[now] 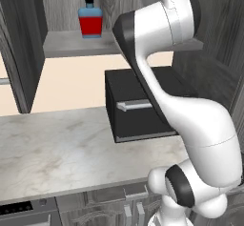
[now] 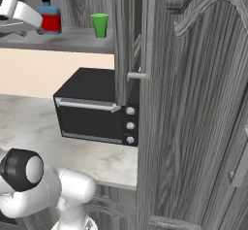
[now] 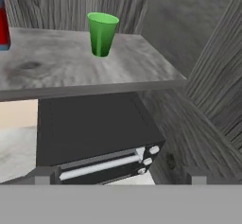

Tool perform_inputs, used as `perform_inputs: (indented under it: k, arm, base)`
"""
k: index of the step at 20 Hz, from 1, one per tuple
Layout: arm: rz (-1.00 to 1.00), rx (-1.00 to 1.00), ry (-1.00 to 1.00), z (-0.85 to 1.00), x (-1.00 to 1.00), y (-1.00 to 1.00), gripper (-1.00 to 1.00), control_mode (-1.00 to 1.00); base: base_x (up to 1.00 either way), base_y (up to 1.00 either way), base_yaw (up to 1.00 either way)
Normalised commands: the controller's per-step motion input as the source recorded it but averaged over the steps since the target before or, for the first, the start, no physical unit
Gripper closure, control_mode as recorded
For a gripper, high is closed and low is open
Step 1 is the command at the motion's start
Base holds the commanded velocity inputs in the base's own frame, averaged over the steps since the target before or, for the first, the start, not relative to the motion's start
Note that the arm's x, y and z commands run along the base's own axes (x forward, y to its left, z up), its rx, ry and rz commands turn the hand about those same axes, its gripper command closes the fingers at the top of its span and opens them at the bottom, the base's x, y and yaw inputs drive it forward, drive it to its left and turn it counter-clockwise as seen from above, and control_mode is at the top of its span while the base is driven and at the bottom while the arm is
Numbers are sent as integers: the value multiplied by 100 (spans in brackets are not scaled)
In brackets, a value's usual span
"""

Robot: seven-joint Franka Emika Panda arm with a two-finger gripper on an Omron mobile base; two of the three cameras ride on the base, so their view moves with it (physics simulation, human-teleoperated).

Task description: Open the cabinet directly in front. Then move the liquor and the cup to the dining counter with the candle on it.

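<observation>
The cabinet stands open, its left door (image 1: 21,44) and right door (image 2: 128,35) swung out. On its bottom shelf (image 3: 71,69) the liquor (image 1: 90,19) stands at the left, blue over red with a black cap. The green cup (image 3: 101,33) stands upright to its right, also seen in the right base view (image 2: 100,25). My gripper (image 3: 120,178) hovers in front of the shelf, short of the cup and a little above shelf level. Its fingertips (image 3: 42,176) are spread wide with nothing between them. The liquor (image 3: 4,24) shows at the hand view's left edge.
A black toaster oven (image 2: 97,107) sits on the marble counter (image 1: 57,148) right under the shelf. The open right door's bar handle (image 2: 149,30) juts toward me. A tall wood-grain panel (image 2: 193,107) walls off the right side.
</observation>
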Motion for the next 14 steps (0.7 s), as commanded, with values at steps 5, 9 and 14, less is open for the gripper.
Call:
perform_inputs:
  k: [5,9,14]
  arm:
    - [3,-2,0,-1,27,-13,-100,-100]
    - [8,0,0,-7,37,-8,-100,-100]
    - [9,0,0,-9,23,-12,-100,-100]
  base:
    - [0,0,0]
    - [0,0,0]
    - [0,0,0]
